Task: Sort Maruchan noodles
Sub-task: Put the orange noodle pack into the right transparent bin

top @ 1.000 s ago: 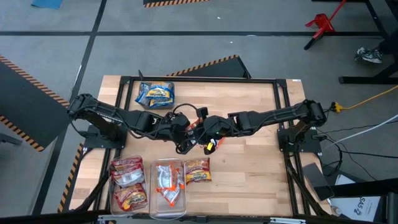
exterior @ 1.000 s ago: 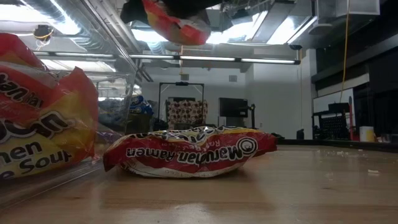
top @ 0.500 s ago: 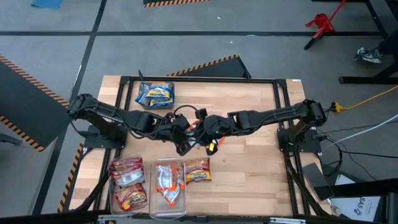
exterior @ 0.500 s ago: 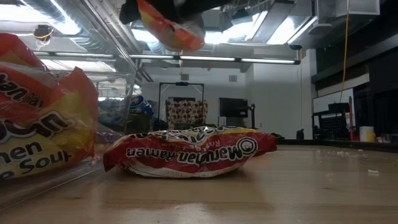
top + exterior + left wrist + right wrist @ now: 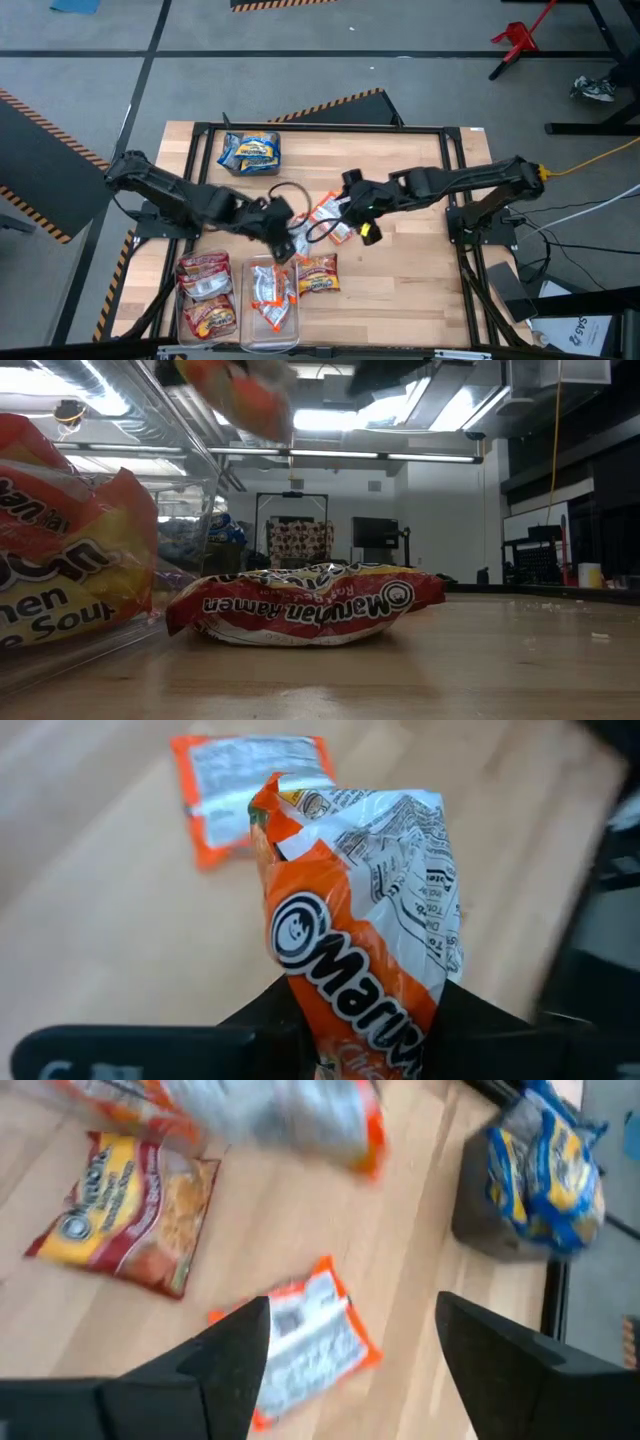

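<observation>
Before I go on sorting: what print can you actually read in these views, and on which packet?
"Maruchan Ramen": red packet lying on the table, low view.
"Maru": orange packet held in the left pincer; rest hidden, back print too small.
"en", "e Sou": cut-off words on binned packet.
Everything else: too blurred.

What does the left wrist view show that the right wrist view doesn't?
Only the left wrist view shows the left tool shut on an orange-and-white packet, logo readable. Only the right wrist view shows the right tool open and empty, the blue-and-yellow packets and a red-and-yellow packet on the table. Both show a second orange-and-white packet lying flat on the wood.
</observation>
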Tool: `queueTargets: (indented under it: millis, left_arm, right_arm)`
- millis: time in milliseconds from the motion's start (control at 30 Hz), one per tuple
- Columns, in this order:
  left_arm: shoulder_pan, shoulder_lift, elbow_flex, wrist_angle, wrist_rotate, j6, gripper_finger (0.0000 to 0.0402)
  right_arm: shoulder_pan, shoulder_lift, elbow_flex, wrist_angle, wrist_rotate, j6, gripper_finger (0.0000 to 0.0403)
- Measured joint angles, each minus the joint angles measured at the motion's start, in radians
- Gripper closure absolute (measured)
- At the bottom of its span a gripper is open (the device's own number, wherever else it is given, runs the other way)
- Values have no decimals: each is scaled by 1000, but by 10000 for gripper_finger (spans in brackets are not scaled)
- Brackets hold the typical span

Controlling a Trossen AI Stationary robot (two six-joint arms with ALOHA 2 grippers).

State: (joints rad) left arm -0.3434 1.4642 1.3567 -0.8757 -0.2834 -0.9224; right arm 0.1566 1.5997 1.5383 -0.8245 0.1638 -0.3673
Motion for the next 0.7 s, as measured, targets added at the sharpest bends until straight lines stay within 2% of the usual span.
queueTargets:
  millis: [100,233,367,533,700]
  left_arm:
    - [-88,-21,2,-1,-7,-128,311]
    - [-225,-27,1,-5,102,-237,319]
    - [-334,0,1,0,130,-303,320]
    - [-371,56,0,15,203,-259,321]
    - [-352,141,0,78,376,-74,321]
  right_arm:
    - [0,-43,1,-84,-10,36,132]
    - [0,-81,1,-150,-43,59,132]
    - [0,-94,1,-155,-52,80,132]
    - [0,-95,0,-155,-53,83,132]
    - [0,-95,0,-155,-53,99,132]
